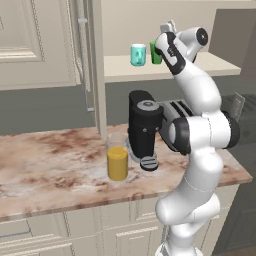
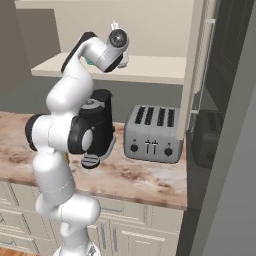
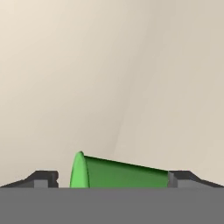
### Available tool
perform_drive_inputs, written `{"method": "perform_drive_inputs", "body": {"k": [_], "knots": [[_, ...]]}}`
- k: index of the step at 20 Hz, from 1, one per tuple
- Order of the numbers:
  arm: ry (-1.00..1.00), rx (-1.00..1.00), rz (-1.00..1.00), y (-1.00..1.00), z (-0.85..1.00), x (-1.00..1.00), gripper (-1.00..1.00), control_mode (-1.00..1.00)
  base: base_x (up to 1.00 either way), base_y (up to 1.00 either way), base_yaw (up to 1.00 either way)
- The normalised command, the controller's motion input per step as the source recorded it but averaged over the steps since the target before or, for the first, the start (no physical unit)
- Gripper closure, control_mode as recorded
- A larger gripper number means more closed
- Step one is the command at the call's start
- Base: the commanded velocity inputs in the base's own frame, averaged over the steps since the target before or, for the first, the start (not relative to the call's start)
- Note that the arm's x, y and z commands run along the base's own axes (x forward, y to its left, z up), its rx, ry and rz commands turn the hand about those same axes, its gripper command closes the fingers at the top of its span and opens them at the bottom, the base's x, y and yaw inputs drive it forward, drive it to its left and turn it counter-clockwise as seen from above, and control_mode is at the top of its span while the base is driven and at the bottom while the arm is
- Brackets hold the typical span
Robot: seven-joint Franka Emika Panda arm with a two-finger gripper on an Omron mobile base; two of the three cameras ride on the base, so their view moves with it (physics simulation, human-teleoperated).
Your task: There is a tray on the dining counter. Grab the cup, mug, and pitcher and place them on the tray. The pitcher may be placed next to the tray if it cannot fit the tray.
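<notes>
Green cup [image 3: 120,174] lies between my gripper's [image 3: 113,178] wide-apart jaws, up on the cream shelf [image 1: 220,64] beside the mug [image 1: 138,54]. Below, I see the pitcher [image 1: 117,161] on the marbled worktop [image 1: 45,160], just beside the black coffee machine [image 1: 145,127]; a toaster [image 2: 153,133] stands right of it.

Glossy white rounded arm [image 1: 200,150] segments with dark grey joint bands.

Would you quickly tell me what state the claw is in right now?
Claw: open, its tips either side of the green cup, not closed on it.
</notes>
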Motion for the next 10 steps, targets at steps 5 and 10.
{"method": "perform_drive_inputs", "body": {"k": [5, 10], "knots": [[0.05, 0.0, 0.0, 0.0, -0.06, 0.08, -1.0, -1.0, 0.0, 0.0, 0.0], [0.09, 0.0, 0.0, 0.0, -0.09, 0.0, -1.0, -1.0, 0.0, 0.0, 0.0]]}}
